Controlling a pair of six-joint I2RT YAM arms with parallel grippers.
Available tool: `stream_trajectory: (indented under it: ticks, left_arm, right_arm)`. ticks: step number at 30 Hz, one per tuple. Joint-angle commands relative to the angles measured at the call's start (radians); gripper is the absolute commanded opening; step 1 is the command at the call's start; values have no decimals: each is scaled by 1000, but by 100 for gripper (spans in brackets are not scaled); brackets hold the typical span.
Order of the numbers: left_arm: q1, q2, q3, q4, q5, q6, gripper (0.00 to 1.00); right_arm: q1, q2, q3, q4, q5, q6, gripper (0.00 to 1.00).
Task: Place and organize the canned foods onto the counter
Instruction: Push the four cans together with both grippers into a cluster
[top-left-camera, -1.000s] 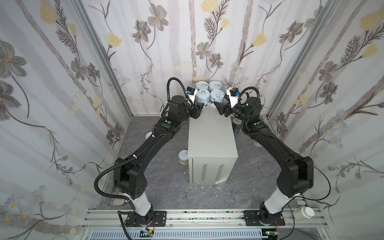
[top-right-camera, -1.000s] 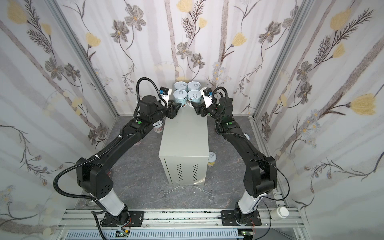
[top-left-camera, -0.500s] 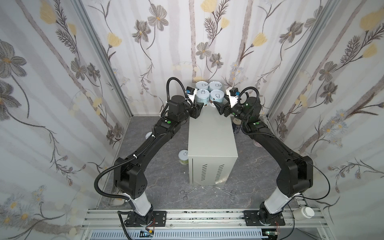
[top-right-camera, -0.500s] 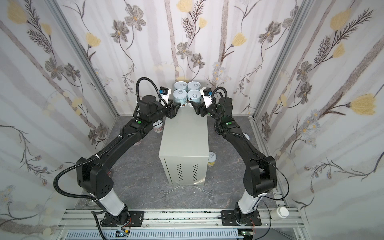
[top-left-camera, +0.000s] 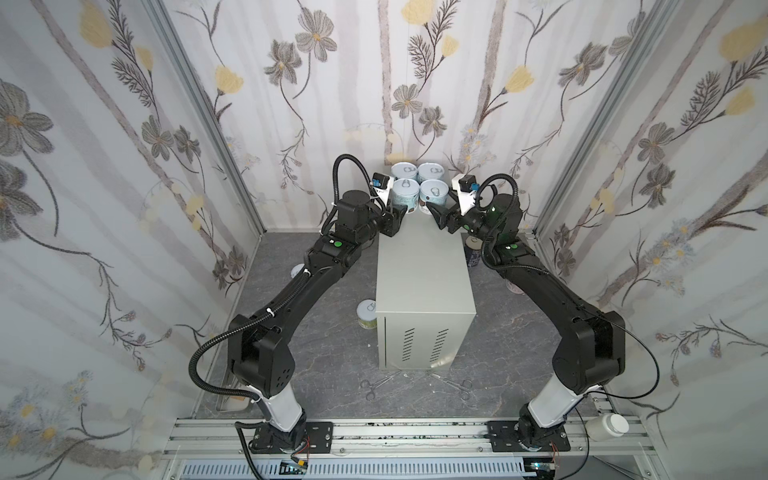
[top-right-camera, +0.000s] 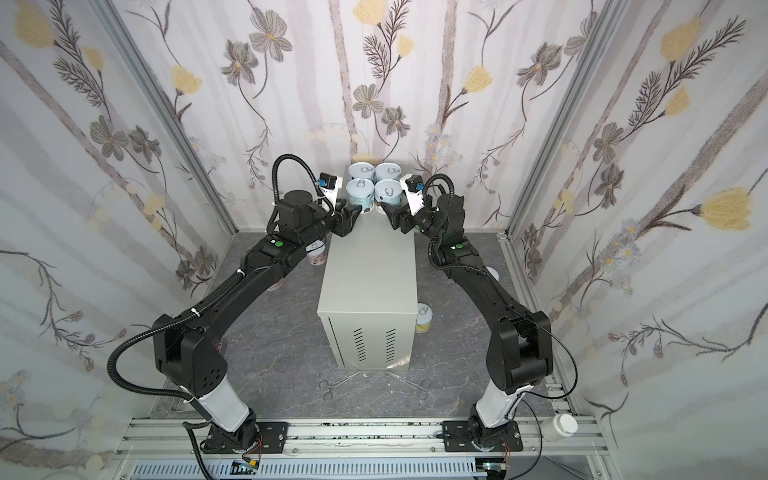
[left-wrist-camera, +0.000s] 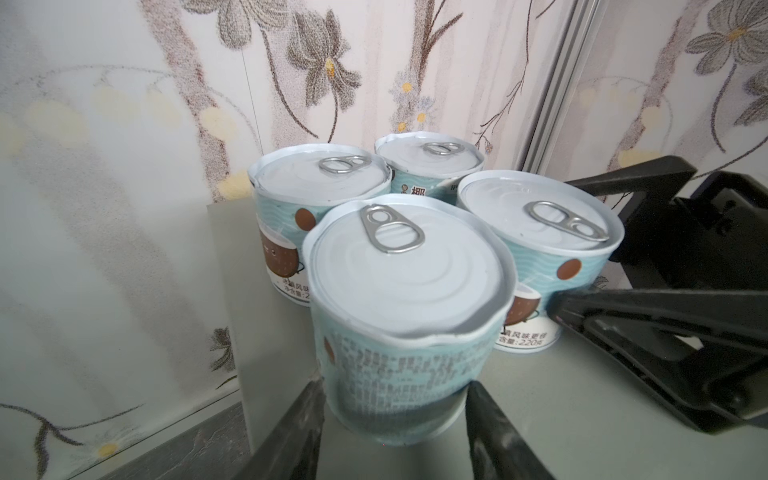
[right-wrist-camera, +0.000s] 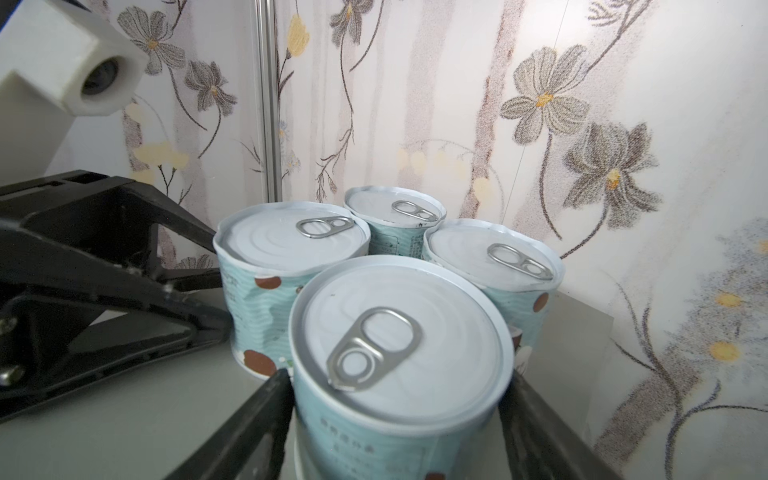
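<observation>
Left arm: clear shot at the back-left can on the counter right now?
Probably not. The left hand is closed on the front-left can, which stands between it and the back-left can. The cans sit close together on the counter, leaving little room for fingers.

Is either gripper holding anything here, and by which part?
Left gripper clamps the near-left teal can by its lower side wall. Right gripper has its jaws flanking the near-right teal can low on its sides; a firm grip cannot be told.
</observation>
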Motion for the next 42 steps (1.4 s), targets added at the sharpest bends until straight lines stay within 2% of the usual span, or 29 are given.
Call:
stream_trajectory:
  ticks: [1,20,32,37,39,42]
  left_arm:
    - [1,7,11,8,-1,8,55]
    - [1,13,17,6,-2,7,55]
    - [1,7,17,0,-1,12,56]
    - [1,1,12,1,8,11,57]
    - [1,-6,8,4,7,12,59]
    - [1,-16,0,4,5,13,60]
  right_arm:
    - [1,13,-6,-96,9,-45,77]
    - [1,26,0,-109,12,-45,78]
    - [0,16,-6,-107,5,-56,84]
    - [1,8,-10,-111,3,-63,90]
    - [1,4,-13,-106,4,-64,99]
    - [1,-3,-15,-107,6,-64,100]
